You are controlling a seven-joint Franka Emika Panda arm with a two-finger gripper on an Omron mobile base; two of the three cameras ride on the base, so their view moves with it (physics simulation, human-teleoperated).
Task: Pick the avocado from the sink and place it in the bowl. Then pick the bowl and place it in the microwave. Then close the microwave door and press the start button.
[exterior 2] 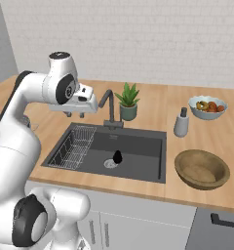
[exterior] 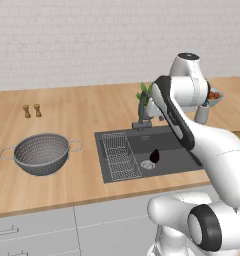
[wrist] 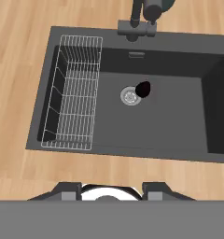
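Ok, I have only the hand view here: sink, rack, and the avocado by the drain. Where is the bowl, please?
Observer: The bowl stands on the counter, right of the sink. It is empty.
Operator: Is something close to it that I must avoid?
Observer: A soap bottle stands behind it, and a fruit bowl further back.
Operator: And how high is the hand?
Observer: The hand hangs well above the sink's left side, open and holding nothing.
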